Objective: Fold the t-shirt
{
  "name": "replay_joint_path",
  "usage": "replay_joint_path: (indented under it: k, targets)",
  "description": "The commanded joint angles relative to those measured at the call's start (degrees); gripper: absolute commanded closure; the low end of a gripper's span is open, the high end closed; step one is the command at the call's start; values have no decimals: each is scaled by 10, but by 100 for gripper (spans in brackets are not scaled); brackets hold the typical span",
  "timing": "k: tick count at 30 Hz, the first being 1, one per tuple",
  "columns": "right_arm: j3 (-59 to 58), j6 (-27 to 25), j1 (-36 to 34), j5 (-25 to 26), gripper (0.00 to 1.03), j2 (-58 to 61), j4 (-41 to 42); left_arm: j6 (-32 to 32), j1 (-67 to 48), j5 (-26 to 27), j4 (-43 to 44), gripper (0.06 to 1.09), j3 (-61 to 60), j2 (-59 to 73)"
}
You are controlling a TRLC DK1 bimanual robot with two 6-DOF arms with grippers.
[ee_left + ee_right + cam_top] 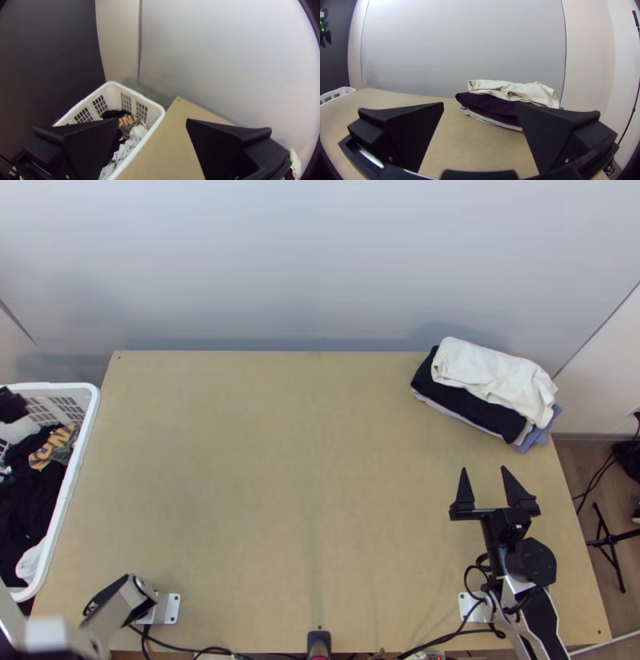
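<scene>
Beside the left edge of the counter (264, 500): one white basket (154, 131), its side rim running along that edge, loose garments heaped within. Contents include a bunched dark garment with orange print (128, 120) and a crumpled white garment (128, 148). The t-shirt to be folded is, by judgement, one of these; which one cannot be told, nor its long axis.

Left claw (152, 120): wide, nothing between the fingers, near the basket. It is plainly the nearer arm. The garments lie lower than its tips, inside the walls; the coming move would likely be down and inward, past the rim, with a snag on the rim the chief risk.

Right claw (483, 470): wide, holding nothing, pointing up the top view at the far right corner, well apart from the basket.

Far right corner: one folded pile, white cloth (492, 372) uppermost, dark cloth (460, 400) beneath, just beyond the right claw. Likely finished work, best left unbrushed.

Between basket and pile: a broad middle stretch, ample, it seems, for spreading a shirt with both arms.
</scene>
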Motion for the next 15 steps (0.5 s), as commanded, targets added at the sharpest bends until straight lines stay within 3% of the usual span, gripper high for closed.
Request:
replay_joint_path:
  k: [1, 7, 15]
  targets:
    - [0, 0, 0, 0, 4, 0, 0, 73, 145, 80, -93, 10, 71, 184]
    - [0, 0, 0, 0, 4, 0, 0, 101, 206, 72, -175, 10, 132, 349]
    - [0, 0, 0, 0, 4, 0, 0, 121, 230, 65, -152, 10, 152, 506]
